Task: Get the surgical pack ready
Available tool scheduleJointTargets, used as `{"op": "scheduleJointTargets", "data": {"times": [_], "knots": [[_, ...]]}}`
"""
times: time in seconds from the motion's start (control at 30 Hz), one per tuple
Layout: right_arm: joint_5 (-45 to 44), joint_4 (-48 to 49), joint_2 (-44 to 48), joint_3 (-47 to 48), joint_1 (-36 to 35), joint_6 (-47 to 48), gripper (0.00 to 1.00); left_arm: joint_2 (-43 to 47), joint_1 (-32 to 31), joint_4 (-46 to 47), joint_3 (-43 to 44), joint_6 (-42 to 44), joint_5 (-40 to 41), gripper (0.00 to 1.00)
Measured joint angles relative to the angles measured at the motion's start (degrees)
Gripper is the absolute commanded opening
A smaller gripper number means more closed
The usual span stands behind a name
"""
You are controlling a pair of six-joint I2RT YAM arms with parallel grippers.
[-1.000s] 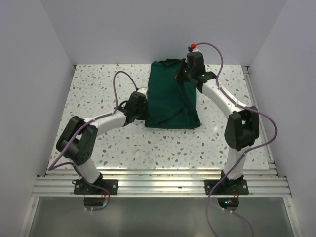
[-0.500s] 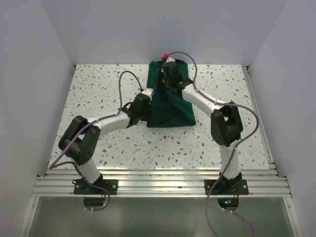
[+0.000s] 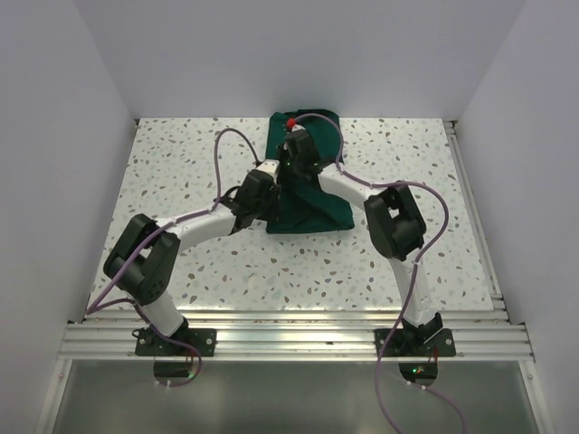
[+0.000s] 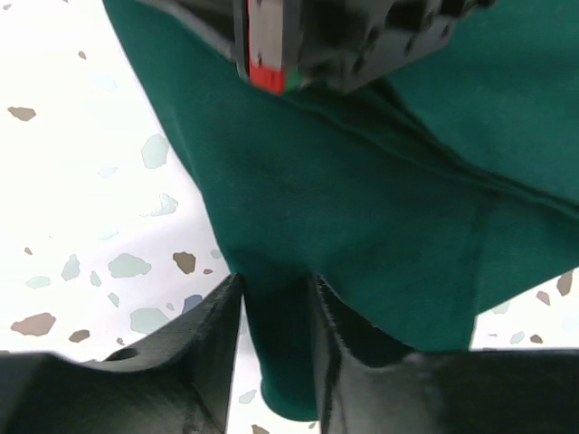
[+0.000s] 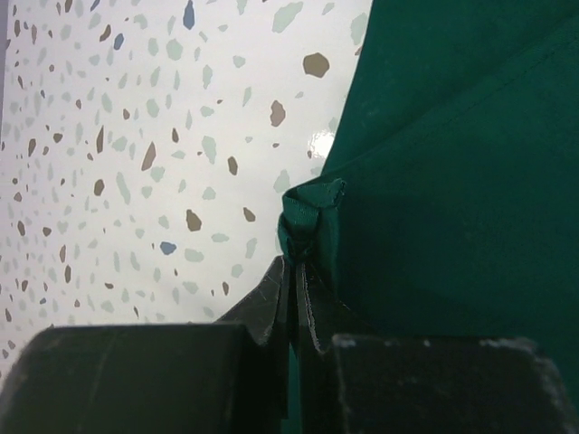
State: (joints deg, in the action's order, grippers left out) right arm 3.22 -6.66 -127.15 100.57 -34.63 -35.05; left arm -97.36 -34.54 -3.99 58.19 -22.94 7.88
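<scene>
The dark green cloth (image 3: 312,203) lies as a folded bundle at the middle back of the speckled table. My left gripper (image 3: 264,181) is open at its left edge; in the left wrist view the cloth (image 4: 362,208) lies loose beneath my parted fingers (image 4: 213,334). My right gripper (image 3: 291,163) is over the bundle's left part, shut on a bunched corner of the cloth (image 5: 312,212), with the cloth (image 5: 452,181) spreading right. The right wrist's dark body shows at the top of the left wrist view (image 4: 344,36). The steel tray, instruments and gauze pouches are hidden.
The speckled tabletop (image 3: 181,172) stretches left and right of the bundle. White walls close the back and sides. An aluminium rail (image 3: 298,330) runs along the near edge by the arm bases.
My right gripper has swung from the bundle's back right corner leftward across it, drawing the cloth flap over toward the left gripper. The left gripper has shifted slightly up along the left edge.
</scene>
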Motion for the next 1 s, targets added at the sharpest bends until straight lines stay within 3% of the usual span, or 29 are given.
{"op": "scheduleJointTargets", "data": {"times": [0.1, 0.13, 0.23, 0.47, 0.67, 0.77, 0.87, 1.0], "knots": [[0.9, 1.1, -0.3, -0.3, -0.2, -0.7, 0.16, 1.5, 0.4, 0.0, -0.4, -0.2, -0.2, 0.46], [1.0, 1.4, -0.4, -0.4, -0.3, -1.0, 0.25, 2.0, 0.5, 0.0, -0.5, -0.2, -0.2, 0.46], [2.1, 2.5, -0.4, -0.5, -0.6, -1.6, 0.36, 3.7, 1.1, 0.0, -0.9, -0.5, -0.4, 0.47], [4.2, 5.6, -0.4, -1.0, -1.4, -4.2, 0.5, 9.5, 5.3, -0.2, -2.3, -1.7, -1.7, 0.47], [5.3, 5.9, 0.5, -0.9, -1.4, -6.7, 0.5, 17.9, 10.0, -0.4, -5.3, -3.5, -1.7, 0.49], [5.3, 4.7, 2.2, -0.9, -0.9, -6.9, 0.43, 18.5, 11.0, 0.0, -5.2, -3.7, -2.4, 0.51], [5.0, 3.8, 4.7, -1.0, 0.2, -6.7, 0.36, 16.5, 11.3, 0.0, -4.8, -4.1, -4.0, 0.56], [3.1, 3.4, 9.1, -2.8, 2.4, -5.5, 0.14, 11.6, 11.3, -0.1, -1.9, -4.6, -6.2, 0.59]]}}
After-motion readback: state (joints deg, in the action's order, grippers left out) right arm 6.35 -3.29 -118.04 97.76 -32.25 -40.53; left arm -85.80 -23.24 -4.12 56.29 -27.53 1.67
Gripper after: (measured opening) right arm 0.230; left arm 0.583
